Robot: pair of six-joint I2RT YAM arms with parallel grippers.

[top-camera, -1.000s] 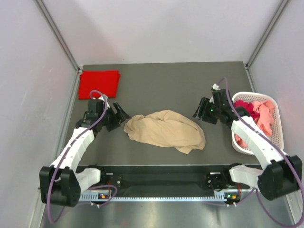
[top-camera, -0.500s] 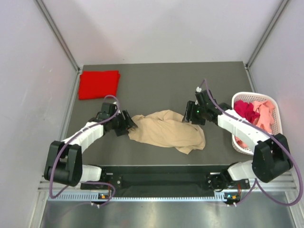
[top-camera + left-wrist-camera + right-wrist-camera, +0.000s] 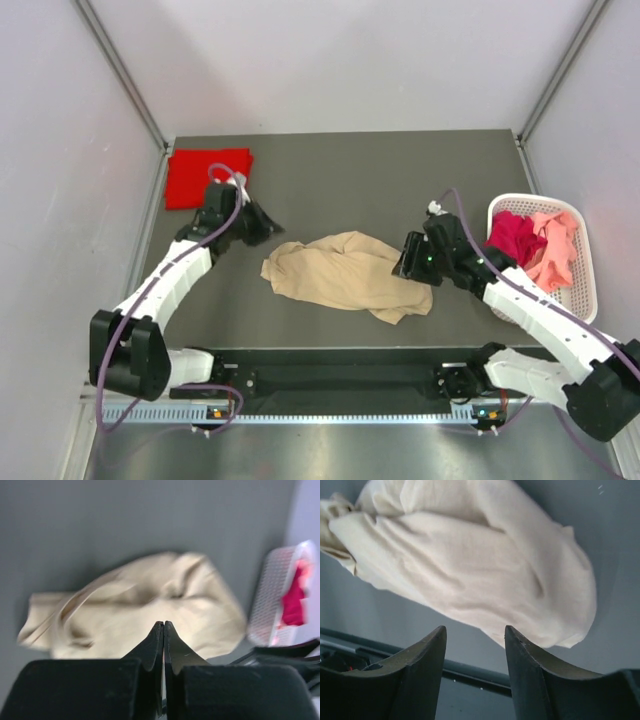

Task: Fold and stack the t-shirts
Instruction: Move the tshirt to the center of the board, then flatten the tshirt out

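Quick rundown of what's on the worktop (image 3: pixel 350 170) right now.

The left tool (image 3: pixel 268 227) has its two fingers (image 3: pixel 150 652) pressed flat together, and from its wrist cam there's nothing pinched between them. It isn't on any cloth. The tan t-shirt (image 3: pixel 345 275) sits out ahead of its tips as a crumpled lump, near but apart in the top view. The bright red t-shirt (image 3: pixel 205 177) lies flat and folded behind that tool, by the far corner on its own side of the worktop, well apart from the tan one.

The right tool (image 3: pixel 404 266) has its fingers (image 3: pixel 422 655) spread, with a clear gap between them and nothing in it. Through that gap you see mostly bare worktop, with a long edge of the tan t-shirt (image 3: pixel 470 555) just ahead of the tips. From above, this tool overlaps the end of the shirt nearest the basket. Can't tell whether it's actually touching the fabric.

So the tan shirt is between the two tools, bunched up and not folded, closer to the right one.

Behind the right tool, along its own arm's side, is the white slotted basket (image 3: pixel 578 300), with a dark red cloth (image 3: pixel 512 238) and a pink cloth (image 3: pixel 555 245) heaped inside. The left wrist cam also catches the basket (image 3: pixel 270 600), blurry, way out past the tan shirt (image 3: pixel 140 610).
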